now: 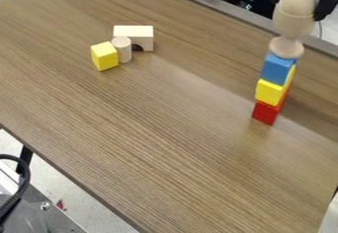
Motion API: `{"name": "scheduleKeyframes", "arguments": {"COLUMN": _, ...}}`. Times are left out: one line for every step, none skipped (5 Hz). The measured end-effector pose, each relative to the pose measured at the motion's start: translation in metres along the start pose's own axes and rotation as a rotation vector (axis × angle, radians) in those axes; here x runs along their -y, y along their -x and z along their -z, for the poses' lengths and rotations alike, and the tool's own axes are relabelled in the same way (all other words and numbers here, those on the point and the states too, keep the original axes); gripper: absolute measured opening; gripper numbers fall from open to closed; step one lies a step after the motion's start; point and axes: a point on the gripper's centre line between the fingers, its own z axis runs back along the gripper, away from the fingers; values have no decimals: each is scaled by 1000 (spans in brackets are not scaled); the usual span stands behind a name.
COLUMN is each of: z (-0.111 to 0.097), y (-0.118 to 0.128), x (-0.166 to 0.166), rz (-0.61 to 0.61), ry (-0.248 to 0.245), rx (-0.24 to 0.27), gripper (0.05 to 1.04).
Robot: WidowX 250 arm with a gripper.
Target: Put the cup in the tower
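At the right of the camera view, a tower of stacked blocks stands on the table: a red block (267, 113) at the bottom, a yellow block (270, 92) above it and a blue block (277, 69) on top. A pale wooden cup (294, 17) is upright directly over the blue block, its round foot appearing to rest on it. Something rounded and wooden tops the cup. The black gripper (324, 2) is at the upper right, beside the cup's upper part; whether it grips the cup cannot be told.
Toward the upper left of the wooden table (165, 143) sit a yellow block (105, 56), a small wooden cylinder (123, 49) and a pale arch block (135, 32), close together. A black cable (25, 177) curves beyond the table's lower left edge.
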Motion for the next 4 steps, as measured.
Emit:
{"name": "scheduleKeyframes", "arguments": {"z": 0, "y": 0, "x": 1, "rz": 2, "ry": 0, "rx": 0, "gripper": 912}}
{"name": "scheduleKeyframes", "arguments": {"z": 1, "y": 1, "x": 1, "rz": 7, "ry": 5, "rx": -5, "gripper": 1005}}
{"name": "scheduleKeyframes", "arguments": {"z": 1, "y": 2, "x": 4, "rz": 11, "ry": 26, "rx": -10, "gripper": 1000}}
{"name": "scheduleKeyframes", "arguments": {"z": -1, "y": 2, "x": 5, "rz": 10, "ry": 37, "rx": -11, "gripper": 1000}}
